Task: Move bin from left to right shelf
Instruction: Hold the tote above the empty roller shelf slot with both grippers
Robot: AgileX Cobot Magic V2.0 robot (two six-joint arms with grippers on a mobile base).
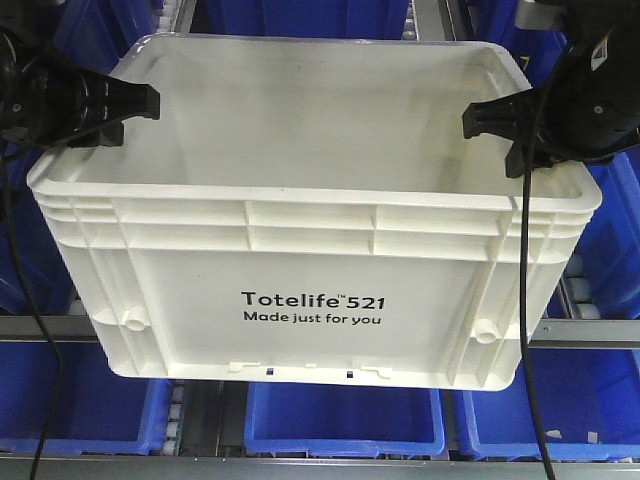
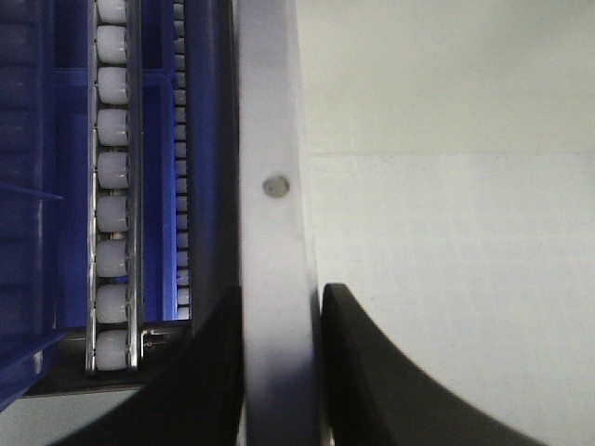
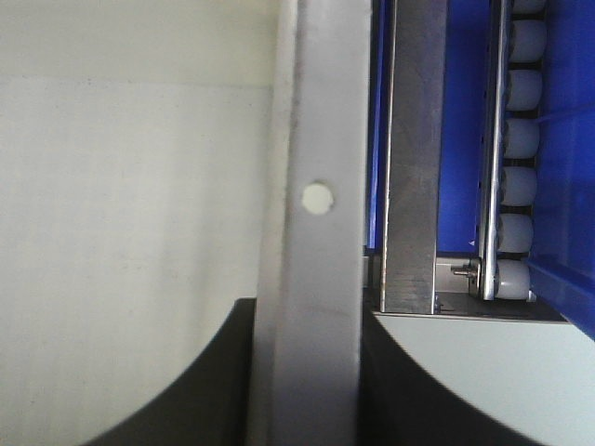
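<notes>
The left hand (image 2: pixel 275 372) is clamped on the left rim of the bin (image 1: pixel 310 230), one finger inside the wall and one outside; the right hand (image 3: pixel 307 372) grips the right rim the same way. The bin hangs between them, tilted, in front of the shelf (image 1: pixel 590 333); its roller lanes (image 2: pixel 113 186) and blue bins (image 1: pixel 345 420) show behind and below.

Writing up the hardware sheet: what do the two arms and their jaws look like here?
Both arms are black. The left gripper and right gripper end in matte black plastic jaws, wedge-shaped in the front view and curved-edged in the wrist views. A thin black cable hangs from the right arm, another from the left. A small white label with dark print sits on the right arm's housing. No sleeves.
</notes>
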